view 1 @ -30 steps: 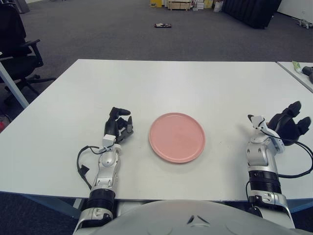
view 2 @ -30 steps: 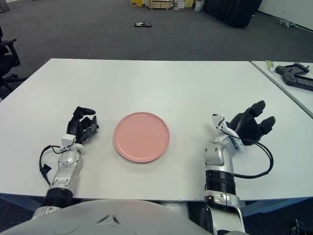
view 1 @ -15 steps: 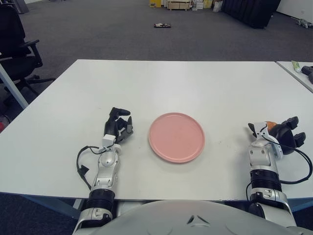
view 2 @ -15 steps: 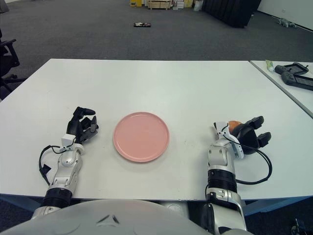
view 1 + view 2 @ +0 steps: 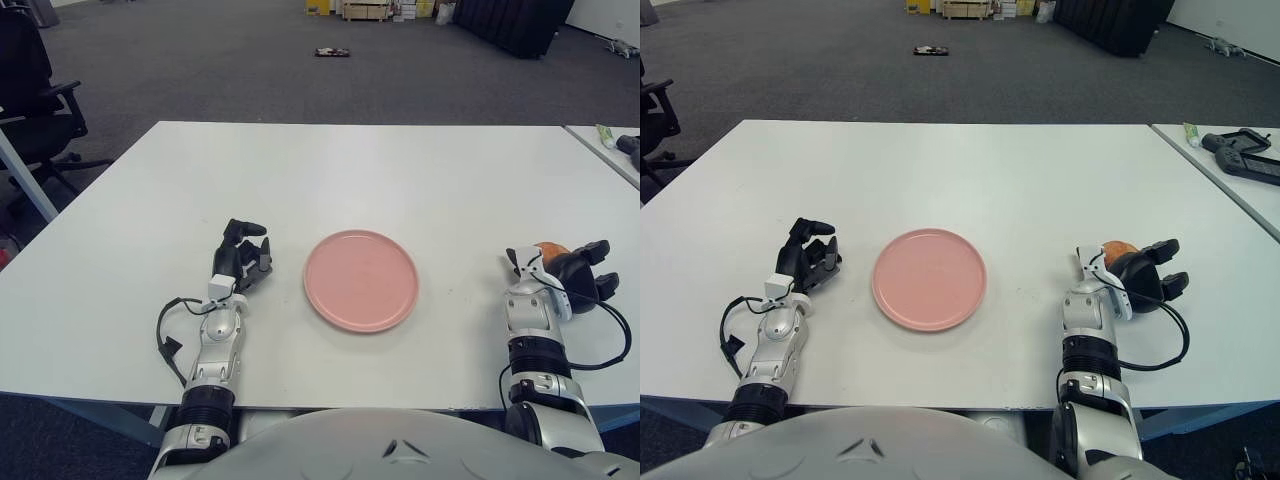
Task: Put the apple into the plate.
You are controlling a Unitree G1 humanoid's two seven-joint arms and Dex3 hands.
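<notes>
While we look through the left eye, our right robot hand (image 5: 572, 276) has its dark fingers wide open at the apple (image 5: 549, 249) on the white table (image 5: 350, 170), well right of the empty pink plate (image 5: 361, 279). Switching to the right eye, our left robot hand (image 5: 807, 260) sits just left of the plate, fingers curled, holding nothing.

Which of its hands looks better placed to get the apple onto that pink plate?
The right hand: its fingers are already open at the apple, right of the plate. The left hand shows on the plate's far side, nowhere near the fruit.
</notes>
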